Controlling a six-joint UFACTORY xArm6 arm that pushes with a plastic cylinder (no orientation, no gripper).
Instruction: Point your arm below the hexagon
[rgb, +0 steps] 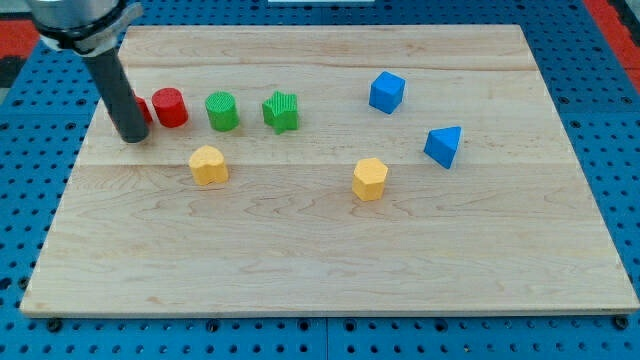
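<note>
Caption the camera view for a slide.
My tip rests at the board's upper left beside a red cylinder, far from the yellow hexagon.

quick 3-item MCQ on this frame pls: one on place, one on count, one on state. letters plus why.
1. Where is my tip relative to the yellow hexagon block?
A. far toward the view's left
B. just below it
C. to its right

2. How many green blocks are on the wooden board?
A. one
B. two
C. three

3. Is my tip touching the yellow hexagon block?
A. yes, pressed against it
B. no, well apart
C. it rests on top of it

Answers:
1. A: the tip sits beside the red cylinder near the board's left edge.
2. B: a green cylinder and a ridged green block beside it.
3. B: bare board and a second yellow block lie between them.
</note>
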